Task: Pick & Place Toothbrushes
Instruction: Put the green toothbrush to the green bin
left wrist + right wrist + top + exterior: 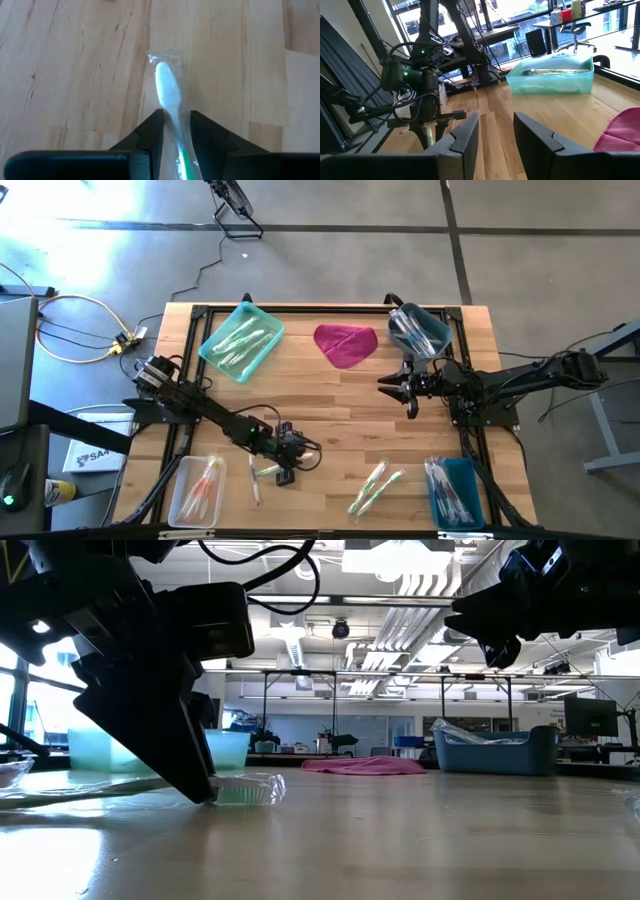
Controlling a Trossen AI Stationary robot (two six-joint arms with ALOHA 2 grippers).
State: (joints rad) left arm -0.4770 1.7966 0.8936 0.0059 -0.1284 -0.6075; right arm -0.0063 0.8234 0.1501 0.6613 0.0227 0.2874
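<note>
Progress: sorting is looking partly done. Wrapped toothbrushes are already lying in the teal bin (242, 340) at the far left, the clear bin (196, 490) at the near left, the dark blue bin (458, 492) at the near right and the blue bin (420, 330) at the far right.

Remaining: loose toothbrushes are still lying on the tabletop (330, 410): a green-handled toothbrush (172, 107) under the left arm, one more just beside it (254, 482), and a small cluster (373, 485) near the front centre.

Left hand (284, 462): reaching down to the tabletop at the near left, fingers (150, 132) standing narrowly either side of the green-handled toothbrush in its clear wrapper, brush head poking out ahead of them. Whether they are pinching it yet, I cannot tell; the toothbrush appears to be resting on the wood.

Right hand (396, 385): hovering above the tabletop right of centre, pointing toward the left arm, fingers (465, 135) partly apart and holding nothing.

Other: a magenta cloth (345, 343) is lying between the two far bins.

Judgement: current step is the grasp on this one toothbrush; lifting and binning are not yet done.
</note>
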